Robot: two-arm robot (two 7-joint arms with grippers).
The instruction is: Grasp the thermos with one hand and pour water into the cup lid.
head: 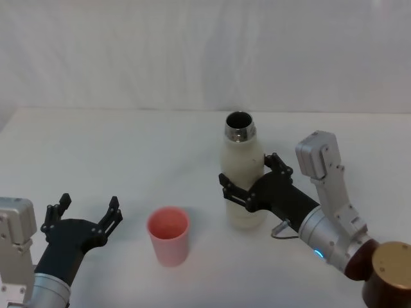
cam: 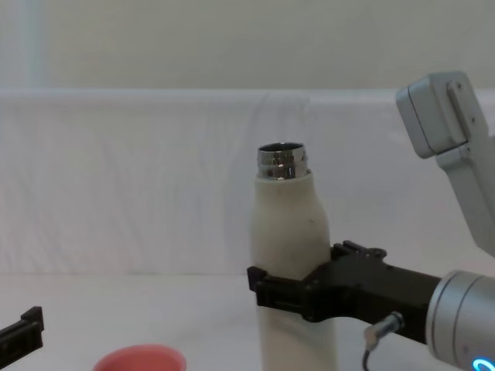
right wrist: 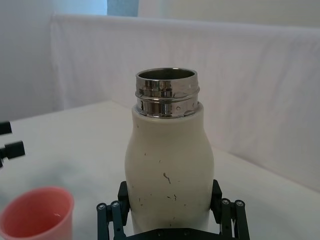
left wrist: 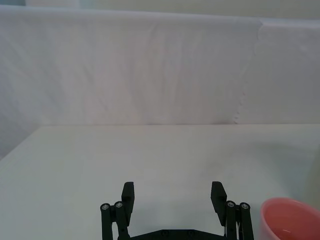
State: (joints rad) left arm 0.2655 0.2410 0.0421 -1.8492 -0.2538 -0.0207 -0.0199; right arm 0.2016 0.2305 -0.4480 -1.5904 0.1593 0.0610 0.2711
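head view shows the right hand (head: pixel 247 183) clamped low on the upright thermos (head: pixel 242 173), apparently leaving its neck free to pour; the cup lid (head: pixel 169 235) stands beside it on the table (head: pixel 128 147); the left hand (head: pixel 87 212) rests apart, open.

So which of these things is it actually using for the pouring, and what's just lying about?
In use:
- thermos, upright, uncapped
- right gripper, clamped around it
- pink cup lid

Not in use:
- left gripper, open, beside the cup lid
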